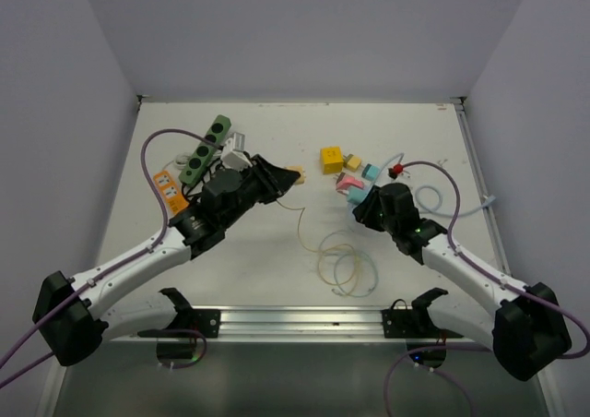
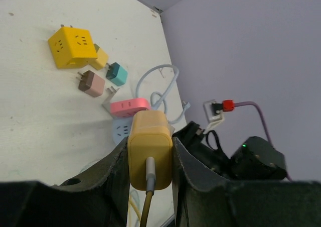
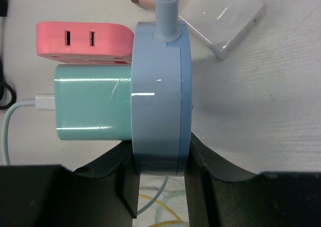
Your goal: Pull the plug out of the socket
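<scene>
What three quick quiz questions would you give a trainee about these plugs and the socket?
1. True or false: the left gripper is closed on a yellow plug.
2. Pick one: the right gripper holds A) a green power strip, B) a blue socket, C) a yellow cube.
3. One word: what colour is the adapter beside the teal plug seated in that socket?
Key: 1 true; 2 B; 3 pink.

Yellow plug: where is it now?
The yellow plug is clamped in the left gripper, mid-table in the top view, just left of the yellow cube adapter; the right gripper holds the blue socket.
</scene>
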Motion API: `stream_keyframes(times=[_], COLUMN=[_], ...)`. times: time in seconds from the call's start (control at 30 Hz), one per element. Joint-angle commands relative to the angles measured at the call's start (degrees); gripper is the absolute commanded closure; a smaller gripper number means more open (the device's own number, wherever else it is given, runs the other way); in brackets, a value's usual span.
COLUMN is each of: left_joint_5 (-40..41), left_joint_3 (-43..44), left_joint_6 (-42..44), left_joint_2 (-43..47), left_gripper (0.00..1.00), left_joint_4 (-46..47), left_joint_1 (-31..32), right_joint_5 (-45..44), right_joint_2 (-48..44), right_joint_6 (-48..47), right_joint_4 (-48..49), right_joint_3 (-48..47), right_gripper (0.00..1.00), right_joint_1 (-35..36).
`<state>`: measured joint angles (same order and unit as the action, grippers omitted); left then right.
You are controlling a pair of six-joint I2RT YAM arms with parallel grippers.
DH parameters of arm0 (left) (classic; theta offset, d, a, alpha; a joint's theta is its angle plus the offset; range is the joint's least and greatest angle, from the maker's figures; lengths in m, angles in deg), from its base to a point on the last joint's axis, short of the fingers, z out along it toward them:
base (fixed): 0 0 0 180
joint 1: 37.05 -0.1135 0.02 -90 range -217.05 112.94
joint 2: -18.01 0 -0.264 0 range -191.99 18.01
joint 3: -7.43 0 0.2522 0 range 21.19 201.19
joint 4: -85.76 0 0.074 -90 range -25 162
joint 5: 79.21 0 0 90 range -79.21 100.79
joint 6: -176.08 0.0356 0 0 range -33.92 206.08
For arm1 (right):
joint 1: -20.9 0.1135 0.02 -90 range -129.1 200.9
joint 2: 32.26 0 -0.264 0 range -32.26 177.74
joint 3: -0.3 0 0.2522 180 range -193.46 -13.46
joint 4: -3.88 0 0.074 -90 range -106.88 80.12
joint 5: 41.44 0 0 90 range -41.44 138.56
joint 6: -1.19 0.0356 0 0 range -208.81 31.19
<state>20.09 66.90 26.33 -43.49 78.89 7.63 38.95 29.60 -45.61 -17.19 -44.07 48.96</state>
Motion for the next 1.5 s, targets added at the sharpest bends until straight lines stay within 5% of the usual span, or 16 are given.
stream_keyframes(times=[0.0, 0.2, 0.5, 0.87, 1.13, 1.47], left_joint_5=[-4.2, -14.1, -18.7, -25.7, -26.1, -20.0], left_joint_3=[1.9, 5.5, 13.9, 23.7, 21.6, 16.4], left_joint_6=[3.6, 9.6, 18.3, 21.5, 22.6, 24.9], left_joint_2=[-3.3, -13.4, -30.5, -48.6, -48.6, -34.5], left_gripper=[1.00, 1.00, 0.99, 0.72, 0.48, 0.17], left_joint_4=[-1.1, -0.4, 0.2, 5.0, 5.8, -1.1], left_joint_1=[-3.1, -8.6, -11.6, -13.7, -15.5, -15.7], right_joint_5=[0.6, -0.6, 0.3, 5.4, 6.0, 8.5], right_joint_2=[-5.4, -11.6, -16.2, -15.6, -14.9, -10.7], right_joint_6=[-3.1, -6.3, -8.3, -8.1, -9.3, -11.3], right_joint_4=[1.7, -3.1, -6.6, -6.5, -6.7, -6.2], right_joint_3=[-6.3, -10.6, -12.9, -11.4, -11.2, -13.2], right_gripper=[1.00, 1.00, 1.00, 1.00, 1.00, 1.00], right_joint_1=[-0.4, -0.5, -0.5, -0.5, -0.5, -0.5])
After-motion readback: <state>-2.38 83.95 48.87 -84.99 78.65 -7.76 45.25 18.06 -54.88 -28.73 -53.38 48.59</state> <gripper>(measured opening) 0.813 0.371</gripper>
